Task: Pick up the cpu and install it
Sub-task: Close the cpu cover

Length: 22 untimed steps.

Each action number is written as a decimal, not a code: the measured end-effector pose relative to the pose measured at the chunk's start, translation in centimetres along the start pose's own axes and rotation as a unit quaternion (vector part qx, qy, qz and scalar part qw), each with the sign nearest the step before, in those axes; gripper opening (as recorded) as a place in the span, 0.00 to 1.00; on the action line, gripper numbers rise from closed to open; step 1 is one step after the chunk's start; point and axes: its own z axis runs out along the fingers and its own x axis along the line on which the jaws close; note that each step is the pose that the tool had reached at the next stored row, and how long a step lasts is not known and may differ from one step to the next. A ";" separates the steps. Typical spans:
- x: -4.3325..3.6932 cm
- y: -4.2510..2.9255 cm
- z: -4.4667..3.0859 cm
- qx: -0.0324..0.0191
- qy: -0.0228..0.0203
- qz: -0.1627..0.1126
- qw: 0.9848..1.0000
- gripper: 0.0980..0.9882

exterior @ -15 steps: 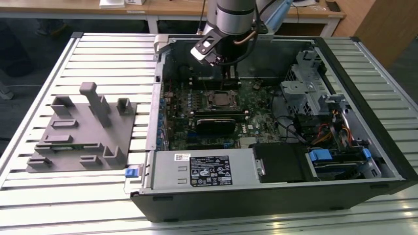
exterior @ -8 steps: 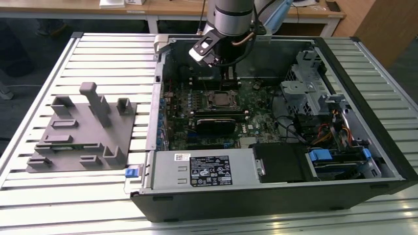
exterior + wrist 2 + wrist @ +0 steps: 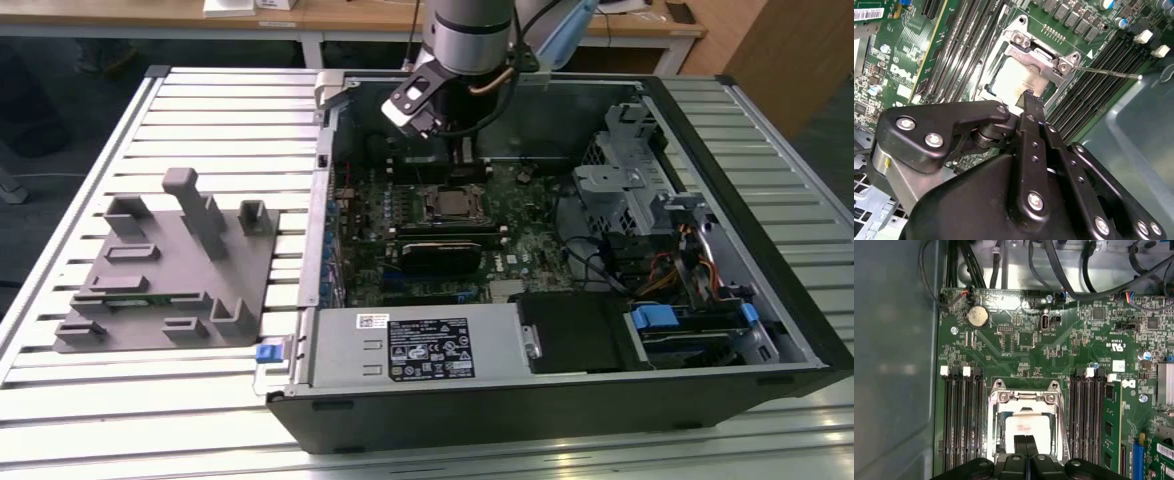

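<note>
Here's the open computer case (image 3: 561, 405), flat on the slatted desk (image 3: 120, 410). Inside it lies the green board (image 3: 1064, 350), with the socket (image 3: 999, 399) near its middle. The cpu (image 3: 1030, 422) sits flat in that socket, silvery-white top up, metal frame all round it. The fingers (image 3: 1020, 447) are pressed together with nothing between them, tips right over the cpu's edge; I cannot tell whether they touch it. Dark memory slots (image 3: 961, 415) run along either side of the socket, and past it, away from the fingers, sits a round coin battery (image 3: 977, 316). The second wrist view adds a thin lever rod (image 3: 1109, 73) sticking out from the socket's corner. In the exterior view the arm (image 3: 467, 35) hangs above the socket. A grey fixture (image 3: 160, 270) stands on the desk well apart from the socket, towards the exterior view's left.
</note>
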 end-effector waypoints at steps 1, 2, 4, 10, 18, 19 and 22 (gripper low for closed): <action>0.00 -0.15 0.02 0.000 0.000 0.000 1.000 0.01; 0.00 -0.29 0.04 0.000 0.000 0.000 1.000 0.01; -0.03 -0.55 0.10 0.000 0.000 0.000 1.000 0.01; -0.14 -1.41 0.53 0.000 0.000 0.000 1.000 0.01; -0.11 -1.96 1.95 0.000 0.000 0.000 1.000 0.01; -0.11 -1.98 2.11 0.000 0.000 0.000 1.000 0.01; -0.10 -2.02 2.49 0.000 0.000 0.000 1.000 0.01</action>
